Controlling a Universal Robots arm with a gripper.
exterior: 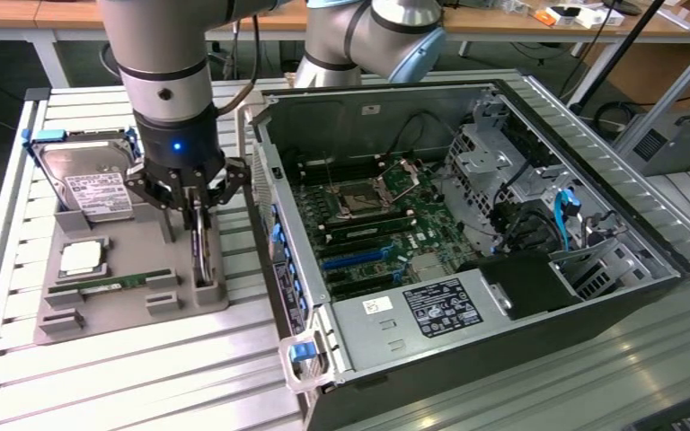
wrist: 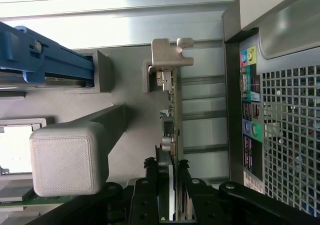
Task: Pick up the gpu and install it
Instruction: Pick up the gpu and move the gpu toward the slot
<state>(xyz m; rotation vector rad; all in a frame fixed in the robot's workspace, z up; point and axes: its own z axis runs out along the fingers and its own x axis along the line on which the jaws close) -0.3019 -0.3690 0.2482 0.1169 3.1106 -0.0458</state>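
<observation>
The gpu is a thin dark card standing on edge in a slot of the grey tray, at the tray's edge nearest the case. My gripper comes straight down onto its top edge. In the wrist view the gpu runs away from the gripper, whose black fingers press against both faces of the card. The silver bracket at its far end still rests against the tray's holder.
The open computer case lies on the exterior view's right with its motherboard exposed; its rear panel stands close beside the card. On the tray are a hard drive, a processor and a memory stick. A grey post rises near the gripper.
</observation>
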